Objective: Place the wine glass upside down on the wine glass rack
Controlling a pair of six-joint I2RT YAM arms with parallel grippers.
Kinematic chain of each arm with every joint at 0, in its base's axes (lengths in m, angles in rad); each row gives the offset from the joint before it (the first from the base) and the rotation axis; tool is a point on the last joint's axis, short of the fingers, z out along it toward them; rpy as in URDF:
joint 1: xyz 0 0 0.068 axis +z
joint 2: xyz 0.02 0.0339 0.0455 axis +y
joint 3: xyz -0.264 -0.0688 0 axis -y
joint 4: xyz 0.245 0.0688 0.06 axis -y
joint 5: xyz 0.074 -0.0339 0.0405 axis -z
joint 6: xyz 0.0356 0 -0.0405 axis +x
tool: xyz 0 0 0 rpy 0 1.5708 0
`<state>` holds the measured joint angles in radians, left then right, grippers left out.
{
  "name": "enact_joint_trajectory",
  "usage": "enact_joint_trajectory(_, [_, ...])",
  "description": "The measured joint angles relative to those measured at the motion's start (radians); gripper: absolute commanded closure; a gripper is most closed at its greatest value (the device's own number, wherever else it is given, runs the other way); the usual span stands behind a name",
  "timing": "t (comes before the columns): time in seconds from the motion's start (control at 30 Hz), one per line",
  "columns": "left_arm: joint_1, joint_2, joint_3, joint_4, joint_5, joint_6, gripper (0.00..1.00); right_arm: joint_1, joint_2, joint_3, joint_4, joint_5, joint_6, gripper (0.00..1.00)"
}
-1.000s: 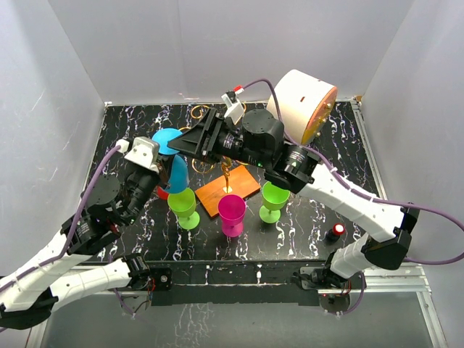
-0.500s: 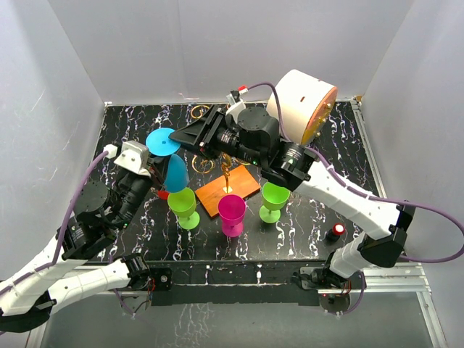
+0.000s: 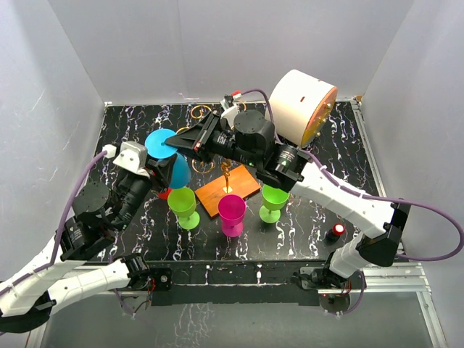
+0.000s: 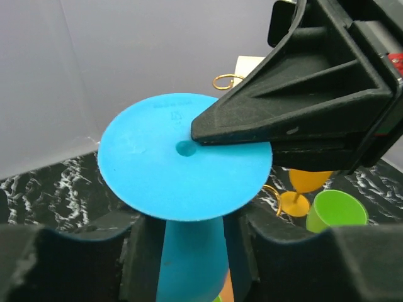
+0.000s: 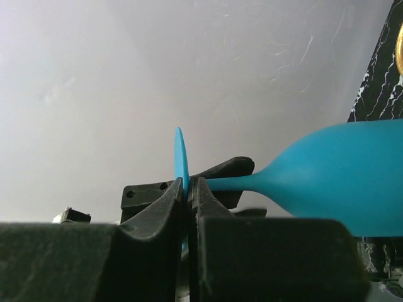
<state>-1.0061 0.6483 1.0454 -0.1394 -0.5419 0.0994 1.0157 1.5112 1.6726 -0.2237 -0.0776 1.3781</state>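
Observation:
A blue wine glass point(image 3: 178, 172) hangs upside down left of the wine glass rack, its round foot point(image 4: 182, 157) uppermost. My right gripper point(image 5: 187, 185) is shut on the edge of that foot, seen from above at the right gripper's tips point(image 3: 171, 143). My left gripper point(image 4: 189, 251) straddles the stem below, open, with narrow dark gaps on both sides. The rack's gold post point(image 3: 227, 176) rises from an orange-brown wooden base point(image 3: 239, 185); much of its wirework is hidden under the right arm.
Two lime glasses point(image 3: 183, 206) point(image 3: 274, 199) and a magenta glass point(image 3: 232, 214) stand upright around the rack's base. An orange glass point(image 4: 302, 189) sits behind. A large white cylinder point(image 3: 301, 105) lies at the back right; a red button point(image 3: 336, 232) is front right.
The right gripper has closed on the blue glass's foot. The left gripper's jaws have parted from the stem. The glass has shifted slightly left and back.

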Motion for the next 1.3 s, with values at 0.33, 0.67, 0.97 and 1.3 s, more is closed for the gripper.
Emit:
enact_joint_trajectory(0.33, [0.0,-0.106,-0.038,-0.084,0.023,-0.336,0.36,0.005,0.0,-0.048,0.049,0.03,0.012,1.0])
enact_joint_trajectory(0.67, [0.0,-0.145,-0.037,-0.212,-0.016,-0.91,0.27,0.005,-0.018,-0.132,0.096,0.074,0.013,1.0])
enact_joint_trajectory(0.97, [0.0,-0.105,0.05,-0.243,-0.132,-1.112,0.31,0.005,-0.066,-0.19,0.108,0.087,0.016,1.0])
enact_joint_trajectory(1.3, [0.0,0.003,0.078,-0.242,-0.185,-1.144,0.65,0.005,-0.114,-0.231,0.127,0.082,0.02,1.0])
